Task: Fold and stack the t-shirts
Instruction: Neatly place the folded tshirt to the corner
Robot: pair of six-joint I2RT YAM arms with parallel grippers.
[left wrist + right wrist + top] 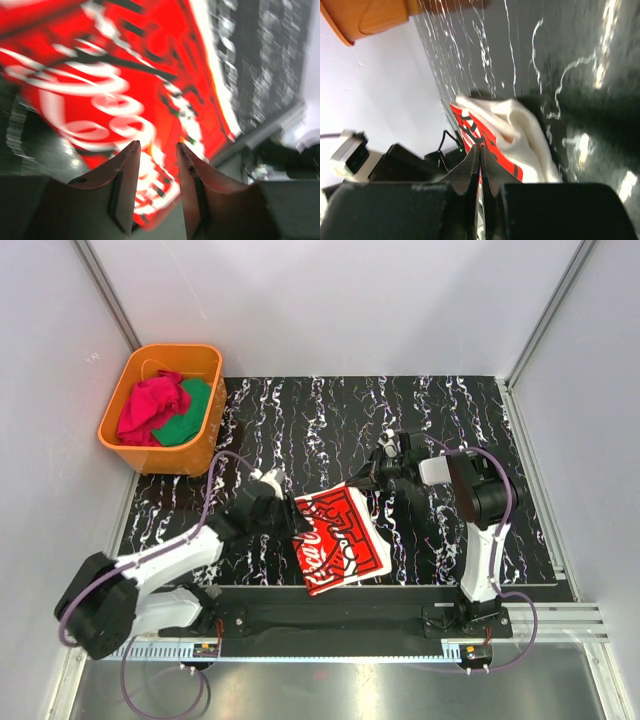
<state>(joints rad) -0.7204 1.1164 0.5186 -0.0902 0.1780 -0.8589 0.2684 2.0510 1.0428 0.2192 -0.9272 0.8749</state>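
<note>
From above, a black white-veined mat (300, 420) covers the table, with grey walls (330, 300) on three sides. An orange tub (165, 462) stands at the mat's far left corner and holds a crumpled red cloth (150, 405) with a green cloth (192, 412) beside it. The red tee (335, 540) lies folded on the near middle of the mat, script up. White cloth (378, 532) shows along its right edge. The left gripper (290, 515) is at the tee's left edge. The right gripper (383, 462) is at the tee's far right corner. Nothing lies between the tee and the tub.

In the left wrist view, the left gripper (157, 145) has its fingers (125, 175) parted with nothing between them. The red tee (115, 75) fills the view just beyond the tips, blurred. Mat (255, 60) shows at the right.

In the right wrist view, the right gripper (480, 147) has its fingers pressed together and pinches nothing. Just past the tips is the tee's bunched white edge (520, 125), with its red part (470, 125) against it, on the mat (570, 60). The tub (365, 17) sits in the top left corner, next to the wall (380, 90).
</note>
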